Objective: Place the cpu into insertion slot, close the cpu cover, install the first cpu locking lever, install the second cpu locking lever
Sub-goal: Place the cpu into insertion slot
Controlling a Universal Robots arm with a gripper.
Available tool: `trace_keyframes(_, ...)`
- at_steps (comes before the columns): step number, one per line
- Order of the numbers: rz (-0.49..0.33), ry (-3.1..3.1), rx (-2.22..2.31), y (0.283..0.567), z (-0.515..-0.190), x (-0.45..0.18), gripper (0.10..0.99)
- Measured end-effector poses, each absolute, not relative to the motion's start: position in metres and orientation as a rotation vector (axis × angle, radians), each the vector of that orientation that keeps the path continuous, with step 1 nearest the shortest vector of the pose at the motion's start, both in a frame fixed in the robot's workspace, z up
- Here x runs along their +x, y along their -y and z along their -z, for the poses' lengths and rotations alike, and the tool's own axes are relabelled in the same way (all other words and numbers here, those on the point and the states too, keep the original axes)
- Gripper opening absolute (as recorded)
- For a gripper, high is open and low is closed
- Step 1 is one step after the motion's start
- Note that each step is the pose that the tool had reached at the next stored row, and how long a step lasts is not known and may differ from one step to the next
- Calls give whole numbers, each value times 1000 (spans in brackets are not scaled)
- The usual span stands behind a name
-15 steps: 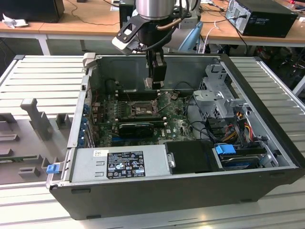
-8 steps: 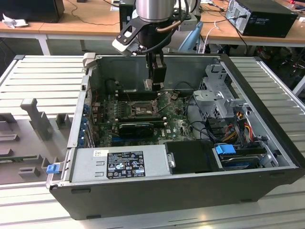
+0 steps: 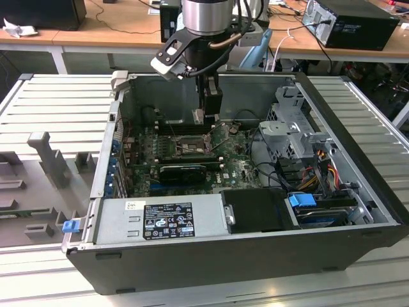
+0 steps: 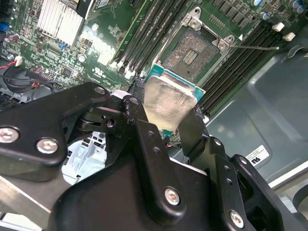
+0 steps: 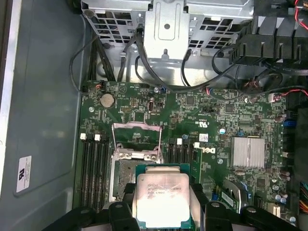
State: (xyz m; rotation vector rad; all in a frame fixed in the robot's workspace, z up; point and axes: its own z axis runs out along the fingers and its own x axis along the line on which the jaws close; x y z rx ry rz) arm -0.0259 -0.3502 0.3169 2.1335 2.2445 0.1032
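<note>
1. While the chip [image 4: 169, 98] is pinched by its edges between the black fingers [image 4: 144, 132] of the gripper [image 4: 166, 114], its pale metal top is seen facing the wrist cameras. The gripper is closed on the chip and nothing else is held.
2. Just beyond the chip, the square socket [image 4: 190, 52] is seen open and dark in the middle. The chip hangs above the board beside it and is not yet seated.
3. The step in hand is judged to be setting the chip into the socket. The chip should be kept level and its edges squared to the socket walls. It should be lowered straight, without sliding or pressing, since the socket contacts are likely to bend easily.
4. At the socket's far end, the hinged metal cover [image 5: 136, 154] is seen lifted away, so the socket is left clear. A thin wire lever [image 4: 255, 47] lies off to one side, apart from the chip.
5. Farther out, the green board [image 5: 216, 115] is seen lying inside an open computer case [image 3: 255, 256], which is set on a ribbed grey surface [image 3: 57, 96].
</note>
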Motion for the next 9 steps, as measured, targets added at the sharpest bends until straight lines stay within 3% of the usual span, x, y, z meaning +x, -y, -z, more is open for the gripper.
trace_keyframes(9,-102,-2203,2174,350,-313,-33,525)
